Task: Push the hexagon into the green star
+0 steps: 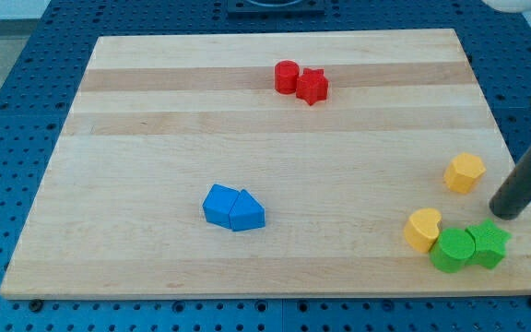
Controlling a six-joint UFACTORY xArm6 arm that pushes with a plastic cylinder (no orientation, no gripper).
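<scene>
A yellow hexagon (465,172) lies near the board's right edge. A green star (489,243) lies at the lower right, touching a green cylinder (453,251) on its left. My tip (501,214) is the end of a dark rod that comes in from the view's right. It sits just right of and below the hexagon, and just above the green star, touching neither as far as I can tell.
A yellow heart-shaped block (423,229) touches the green cylinder's upper left. Two blue blocks (233,208) lie together left of centre. A red cylinder (287,77) and a red star (312,86) touch at the top. The wooden board's (155,138) right edge is close to my tip.
</scene>
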